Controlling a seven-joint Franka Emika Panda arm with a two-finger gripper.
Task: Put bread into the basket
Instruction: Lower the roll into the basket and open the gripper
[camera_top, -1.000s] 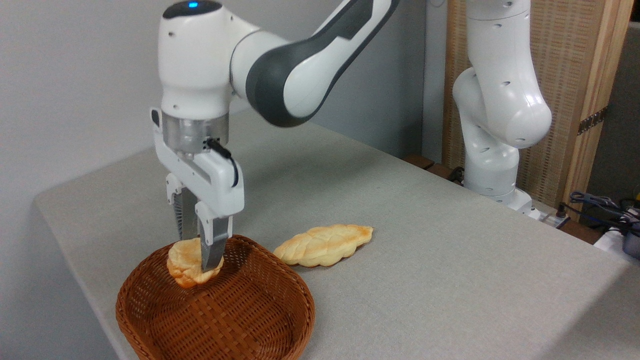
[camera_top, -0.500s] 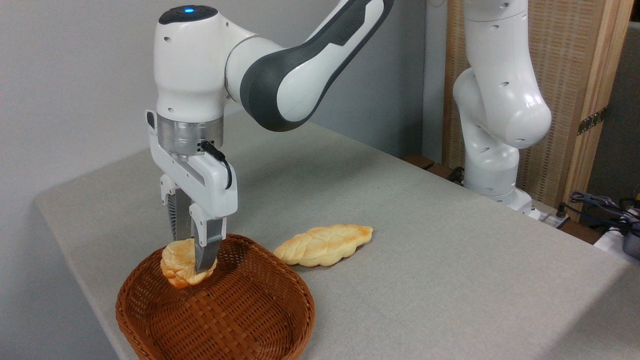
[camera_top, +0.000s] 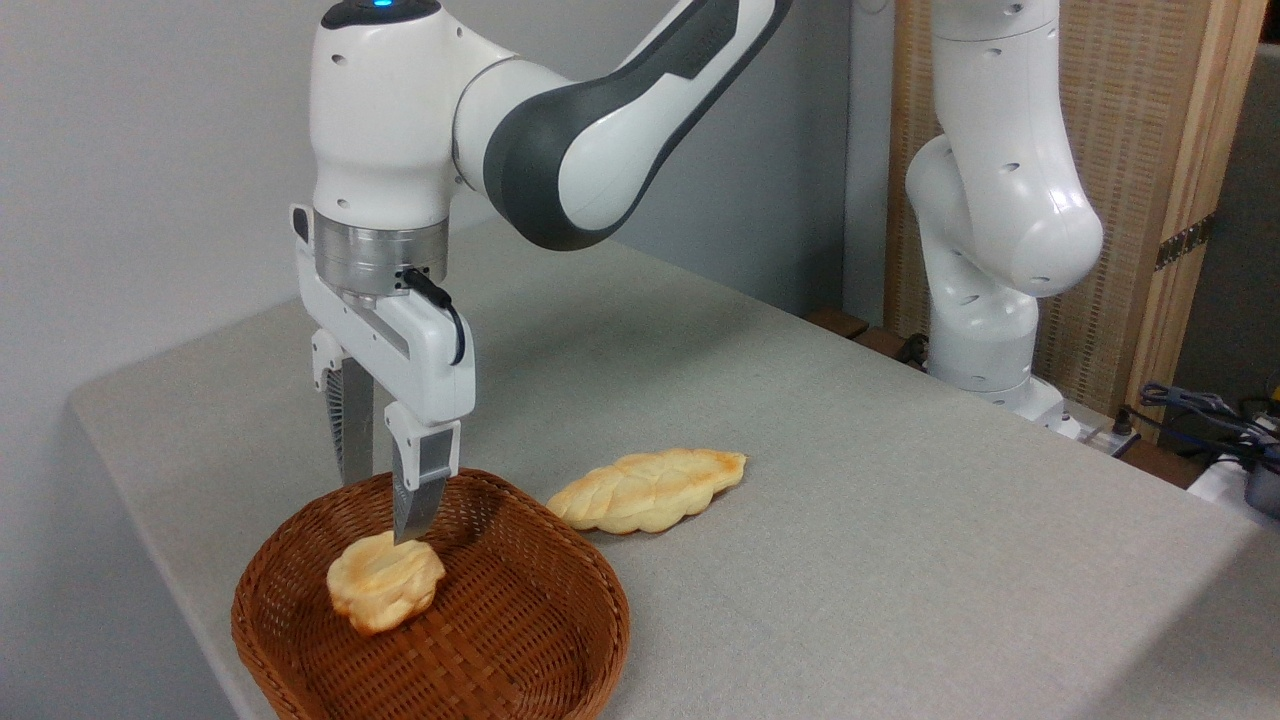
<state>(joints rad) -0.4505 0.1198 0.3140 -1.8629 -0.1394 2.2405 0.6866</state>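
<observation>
The bread (camera_top: 385, 582), a small golden-brown bun with lumpy pale edges, lies on the floor of the basket (camera_top: 540, 640), an oval reddish-brown wicker one at the table's front left. My gripper (camera_top: 380, 510) hangs straight above the bun's back edge, open, its two fingers apart and holding nothing. The front fingertip (camera_top: 410, 525) ends just above the bun.
A longer braided loaf (camera_top: 648, 489) lies on the grey tablecloth just right of the basket's far rim. The arm's white base (camera_top: 985, 330) stands at the table's far right edge. Cables (camera_top: 1210, 420) lie beyond it. The basket sits close to the table's left edge.
The gripper opened. The bread dropped from between the fingers onto the basket floor.
</observation>
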